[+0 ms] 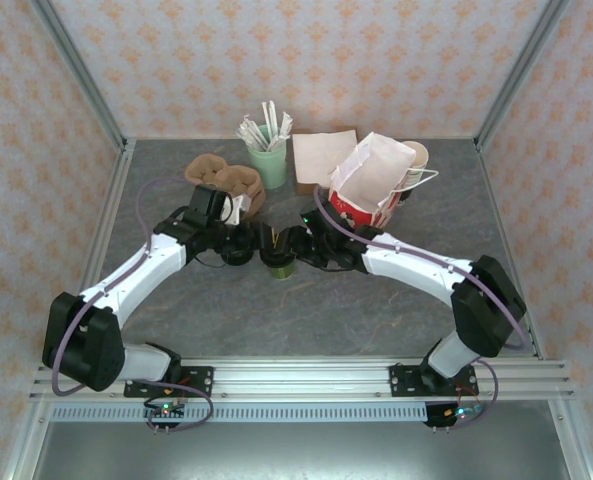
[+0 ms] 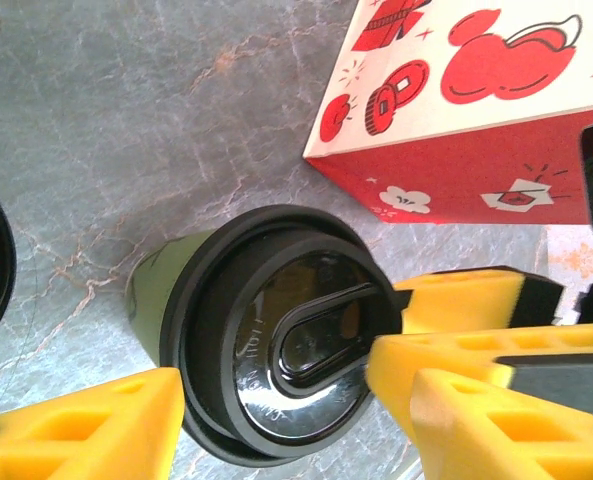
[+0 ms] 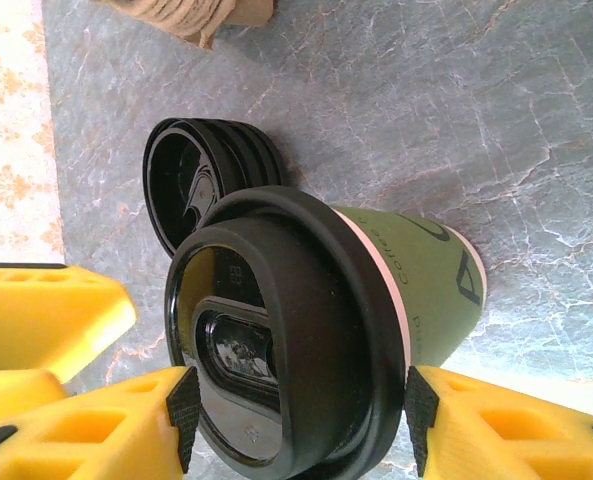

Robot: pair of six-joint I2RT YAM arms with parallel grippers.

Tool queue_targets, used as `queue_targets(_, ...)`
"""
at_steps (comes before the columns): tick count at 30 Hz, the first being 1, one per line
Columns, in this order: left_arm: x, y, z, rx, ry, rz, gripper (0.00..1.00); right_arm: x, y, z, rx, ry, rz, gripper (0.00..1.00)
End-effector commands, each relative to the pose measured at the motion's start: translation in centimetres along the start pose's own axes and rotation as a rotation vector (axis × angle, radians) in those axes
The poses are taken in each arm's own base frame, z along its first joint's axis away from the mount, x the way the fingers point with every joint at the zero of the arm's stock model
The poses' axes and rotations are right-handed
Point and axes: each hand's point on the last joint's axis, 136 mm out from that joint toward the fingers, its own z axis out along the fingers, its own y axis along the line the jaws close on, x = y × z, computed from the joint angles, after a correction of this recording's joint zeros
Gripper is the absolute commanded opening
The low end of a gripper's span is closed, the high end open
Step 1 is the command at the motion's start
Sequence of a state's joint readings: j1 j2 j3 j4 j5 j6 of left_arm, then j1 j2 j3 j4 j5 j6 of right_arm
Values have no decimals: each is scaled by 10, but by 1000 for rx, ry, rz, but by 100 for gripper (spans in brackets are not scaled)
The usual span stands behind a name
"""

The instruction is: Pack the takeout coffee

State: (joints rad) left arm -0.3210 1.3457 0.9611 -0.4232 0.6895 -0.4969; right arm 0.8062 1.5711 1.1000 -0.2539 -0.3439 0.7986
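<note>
Cup [image 1: 278,264], dark green with a black lid [image 3: 276,330], stands upright on the grey bench [image 1: 396,310], midway between two arms that meet over it. The left tool [image 2: 276,390] straddles the lid, one yellow finger at each side of the rim. The right tool [image 3: 301,415] does the same from the other side, its black pads [image 3: 184,410] right against the rim. I cannot tell whether either tool is squeezing or merely resting there. The bag [image 1: 371,180], red and white, sits near the cup, behind it and to the right, mouth open. A pile of lids [image 3: 191,185] lies just beside the cup.

Likely trouble: four fingers crowd one small lid, so the tools may knock each other or tip the cup. A grip on the rim alone could pop the lid off on lifting and spill whatever is inside. If both hold and pull apart, the paper wall may buckle. The bag leans, so the cup could catch its edge
</note>
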Motion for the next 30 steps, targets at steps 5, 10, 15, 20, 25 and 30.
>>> queue_targets(5,-12,-3,-15,-43,-45,23,63,1,-9,0,50,-8,-18,62)
queue_targets(10,-27,-5,-30,-65,-91,36,63,6,-6,6,27,8,-16,64)
queue_targets(15,-50,2,-49,-134,-156,34,65,7,5,10,6,16,-37,67)
queue_targets(20,-77,15,-70,-248,-249,35,70,10,8,14,5,22,-42,69)
queue_targets(25,-108,30,-88,-351,-340,24,70,11,11,18,-6,27,-38,70)
queue_targets(30,-143,54,-101,-494,-416,6,70,11,14,21,-16,31,-40,70)
